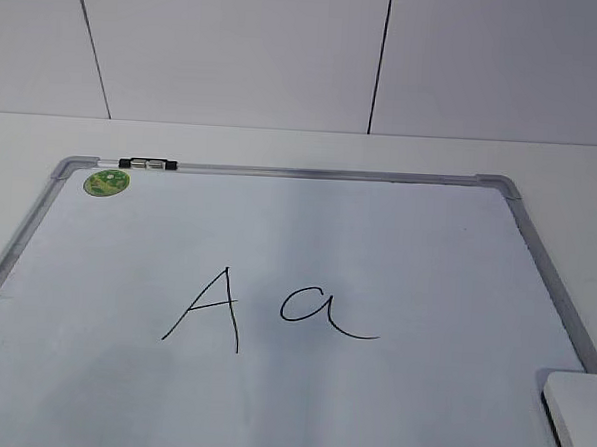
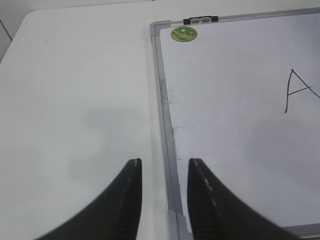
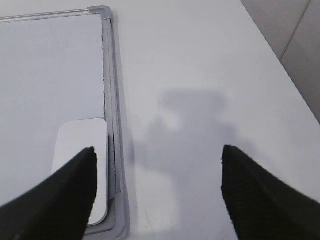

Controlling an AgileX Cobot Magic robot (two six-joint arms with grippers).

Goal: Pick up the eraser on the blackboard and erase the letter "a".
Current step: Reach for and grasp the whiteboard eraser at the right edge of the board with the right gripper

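The blackboard (image 1: pixel 377 248), a white board with a grey frame, lies flat on the table. A cursive letter "a" (image 1: pixel 324 313) is written at its middle, right of a capital "A" (image 1: pixel 209 309). The white eraser (image 1: pixel 579 418) lies in the board's near right corner; it also shows in the right wrist view (image 3: pixel 82 150). My right gripper (image 3: pixel 157 160) is open wide above the table, its left finger over the eraser's near end. My left gripper (image 2: pixel 165 167) is open and empty, straddling the board's left frame (image 2: pixel 167 140). Neither gripper shows in the exterior view.
A round green sticker (image 1: pixel 106 182) and a black clip (image 1: pixel 148 164) sit at the board's far left corner. The white table (image 3: pixel 210 75) extends right of the board. A panelled wall (image 1: pixel 287 53) stands behind.
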